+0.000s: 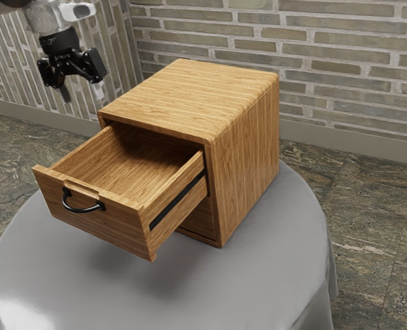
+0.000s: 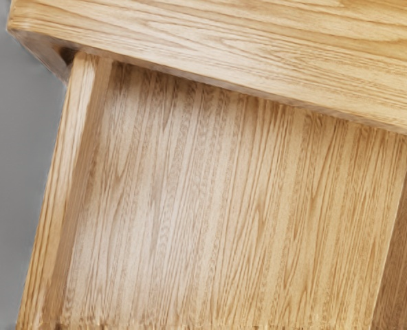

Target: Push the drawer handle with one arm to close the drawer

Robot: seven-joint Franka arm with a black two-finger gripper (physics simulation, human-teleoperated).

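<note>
In the upper left of the exterior view hung the gripper (image 1: 82, 93), its two fingers spread apart with a gap between them; it was open, and it touched neither the handle nor the drawer; the arm (image 1: 49, 15) reached down to it from the frame's upper left corner; the drawer (image 1: 111, 223) stood well out of the wooden cabinet (image 1: 190, 89), its front toward the lower left of the frame and its open box running back under the cabinet's top; the black curved handle (image 1: 82, 209) sat on that front, left of the frame's centre and lower in the frame than the gripper; a dark rail (image 1: 178, 200) ran along the drawer's outer side; the cabinet stood upright near the middle, on a round table with a grey cloth (image 1: 258, 289) that spread across the lower part; a brick wall (image 1: 327, 62) rose behind, with a mottled stone floor (image 1: 375, 220) at the right; in the wrist view the drawer's pale wooden bottom (image 2: 231, 206) lay between the cabinet's top edge and a side wall (image 2: 59, 199), with grey cloth beyond that wall
</note>
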